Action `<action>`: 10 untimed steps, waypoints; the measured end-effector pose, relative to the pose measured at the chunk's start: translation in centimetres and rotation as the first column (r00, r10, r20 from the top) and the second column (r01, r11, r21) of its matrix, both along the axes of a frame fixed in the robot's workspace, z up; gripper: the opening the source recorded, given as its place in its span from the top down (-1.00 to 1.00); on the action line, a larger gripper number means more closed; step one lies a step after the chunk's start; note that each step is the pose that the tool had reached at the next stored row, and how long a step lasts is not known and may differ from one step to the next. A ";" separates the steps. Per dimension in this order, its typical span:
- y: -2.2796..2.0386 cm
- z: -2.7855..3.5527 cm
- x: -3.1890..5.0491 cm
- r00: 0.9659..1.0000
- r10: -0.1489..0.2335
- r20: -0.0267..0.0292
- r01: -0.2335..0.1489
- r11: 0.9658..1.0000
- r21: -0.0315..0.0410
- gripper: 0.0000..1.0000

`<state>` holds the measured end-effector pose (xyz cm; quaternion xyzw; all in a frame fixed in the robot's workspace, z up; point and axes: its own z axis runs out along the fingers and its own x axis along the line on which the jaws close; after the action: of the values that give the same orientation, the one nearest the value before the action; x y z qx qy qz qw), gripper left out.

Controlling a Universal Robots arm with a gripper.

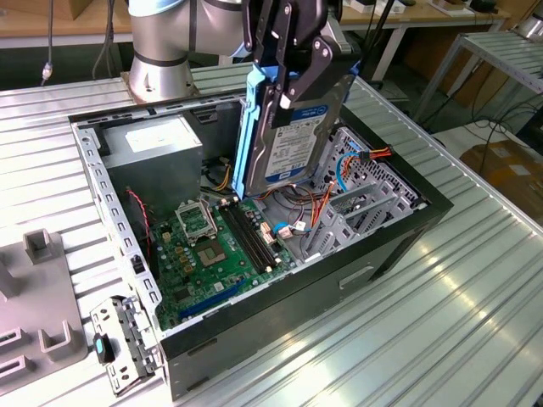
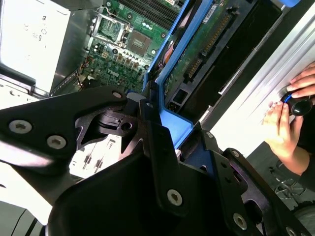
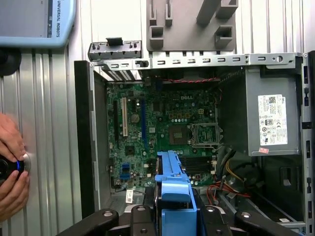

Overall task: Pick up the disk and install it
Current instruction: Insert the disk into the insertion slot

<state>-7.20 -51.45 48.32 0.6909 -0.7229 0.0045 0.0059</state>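
Note:
The disk (image 1: 297, 140), a silver drive with a white and blue label and blue side rails, hangs on edge above the open computer case (image 1: 399, 229). My gripper (image 1: 287, 80) is shut on its upper end, black fingers clamping the blue rail. In the second wrist view the disk (image 2: 204, 42) shows its green circuit board and a blue rail running down from my gripper (image 2: 162, 123) toward the motherboard (image 2: 123, 44). In the first wrist view the disk's blue rail (image 3: 172, 179) sticks out from the gripper (image 3: 174, 209) over the case's inside.
The case holds a motherboard (image 1: 212, 246), a grey power supply (image 1: 157, 148) and a metal bay with orange and blue cables (image 1: 356, 208). A grey fixture (image 1: 34, 288) and a loose metal bracket (image 1: 119, 343) lie beside the case. A person's hands (image 3: 11, 169) rest on a knob.

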 end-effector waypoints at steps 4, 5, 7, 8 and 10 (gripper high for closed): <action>-0.80 -0.05 -0.01 1.000 0.000 0.000 0.000 1.000 0.000 0.25; -1.01 -0.06 -0.01 1.000 0.000 0.000 0.000 1.000 0.000 0.25; -1.48 -0.09 0.07 1.000 0.000 0.000 0.000 1.000 0.000 0.25; -1.66 -0.11 0.19 1.000 0.000 0.000 0.000 1.000 0.000 0.25; -1.90 -0.15 0.70 1.000 0.000 0.000 0.000 1.000 0.000 0.25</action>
<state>-6.51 -53.34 48.17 0.6909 -0.7230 0.0044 0.0058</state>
